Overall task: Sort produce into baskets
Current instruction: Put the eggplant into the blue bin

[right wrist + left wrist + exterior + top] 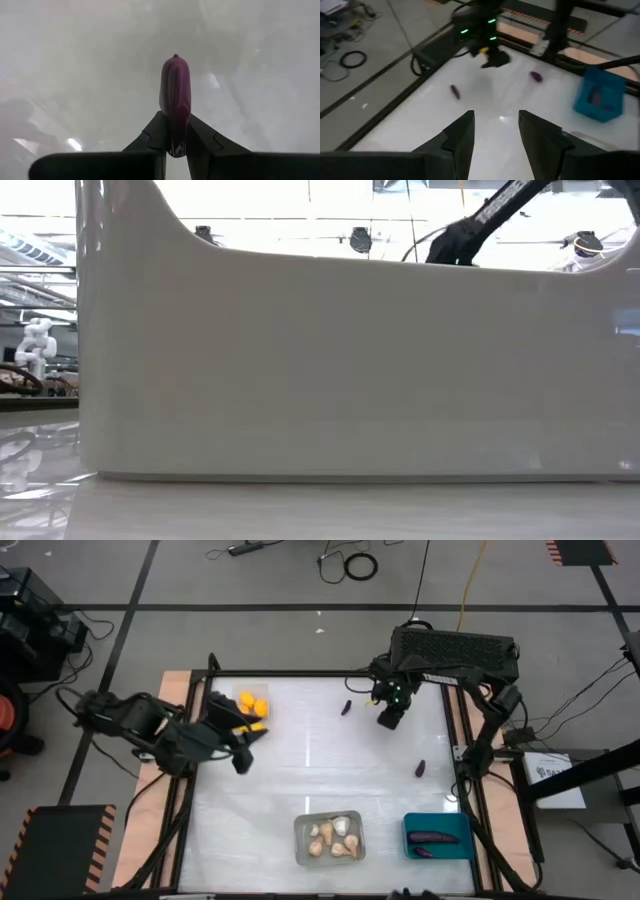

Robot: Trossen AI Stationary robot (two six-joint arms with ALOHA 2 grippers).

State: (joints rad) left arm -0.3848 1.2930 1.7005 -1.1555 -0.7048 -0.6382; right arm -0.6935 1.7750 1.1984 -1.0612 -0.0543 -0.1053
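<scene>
A dark purple eggplant (175,100) sits between the fingers of my right gripper (390,720), which points down over the table's far right part and is shut on it. Two more eggplants lie loose on the table, one (346,707) left of that gripper and one (421,768) nearer. My left gripper (250,740) hangs open and holds nothing, beside the orange pieces (252,705) in the clear basket at far left. The grey basket (330,838) holds garlic bulbs. The teal basket (437,836) holds two eggplants. My right gripper pinches one end of the eggplant (176,131) between its two fingers (152,137), coming from above and pointing down. The rest of the eggplant sticks out past the fingertips to its rounded free end (175,62). Whether it rests on the table or is lifted, I cannot tell.
A pale bin wall (330,370) fills the low view close to that camera. A black vented box (455,648) sits past the table's far right edge. Black frame rails (465,770) run along the table's sides. The table's middle (320,760) is bare white.
</scene>
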